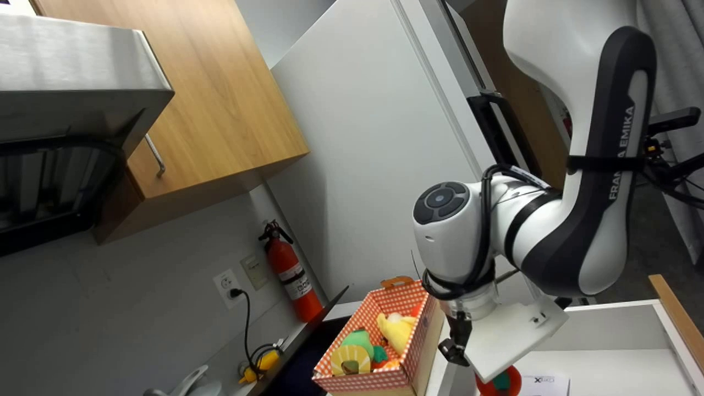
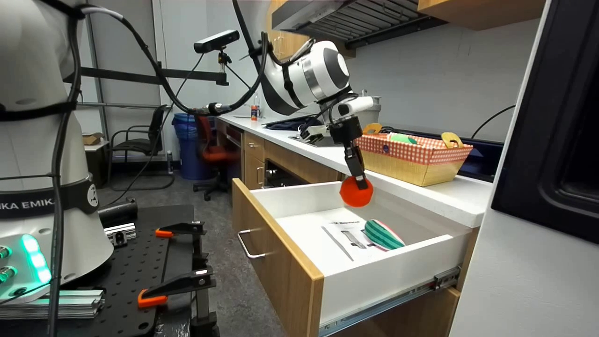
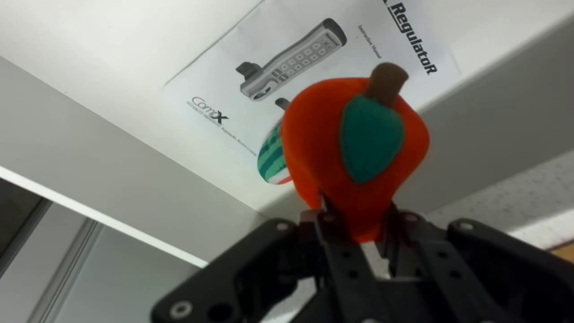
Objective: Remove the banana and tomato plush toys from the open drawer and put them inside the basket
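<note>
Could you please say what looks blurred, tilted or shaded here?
Wrist view: the black jointed hand is blurred, large print on the white paper manual is legible, the white boxy drawer has shaded walls; in an exterior view, the frame looks tilted, the red cylindrical fire extinguisher leaning.

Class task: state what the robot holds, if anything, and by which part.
The red tomato toy, pinched between the jaws by the end away from its brown stem.

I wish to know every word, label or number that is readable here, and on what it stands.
"RegulatoR": booklet in the drawer
"CompX": booklet
"Instruction Manual": booklet
"FRAN", "A EMIKA", strap between: robot arm
"KA EMIK", cut off: arm's base
Too small or blurred: line below "CompX", fire extinguisher's label
</note>
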Robot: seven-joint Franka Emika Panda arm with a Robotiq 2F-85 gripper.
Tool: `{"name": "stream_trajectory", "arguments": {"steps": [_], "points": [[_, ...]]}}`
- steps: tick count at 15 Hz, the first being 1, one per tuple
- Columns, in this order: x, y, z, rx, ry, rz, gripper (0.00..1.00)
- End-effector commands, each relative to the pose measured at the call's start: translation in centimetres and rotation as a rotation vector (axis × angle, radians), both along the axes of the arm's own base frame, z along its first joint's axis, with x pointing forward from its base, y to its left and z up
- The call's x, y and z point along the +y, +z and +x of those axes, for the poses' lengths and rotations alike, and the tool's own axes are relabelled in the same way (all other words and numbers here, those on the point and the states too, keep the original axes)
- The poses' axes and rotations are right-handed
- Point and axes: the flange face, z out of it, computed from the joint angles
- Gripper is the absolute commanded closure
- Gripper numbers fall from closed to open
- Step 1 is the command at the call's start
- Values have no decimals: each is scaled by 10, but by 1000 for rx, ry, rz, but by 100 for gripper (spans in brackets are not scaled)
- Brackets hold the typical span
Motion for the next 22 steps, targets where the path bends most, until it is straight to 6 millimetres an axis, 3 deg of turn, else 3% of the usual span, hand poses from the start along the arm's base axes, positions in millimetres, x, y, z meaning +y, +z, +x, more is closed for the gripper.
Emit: {"name": "stream_trajectory", "arguments": {"steps": [1,11,17,22], "points": [[14,43,-16,-36,10,-22,95],[67,133,-25,-183,97,-20,95],[79,178,-28,-273,132,-14,95],[86,202,-17,-341,169,-25,95]]}}
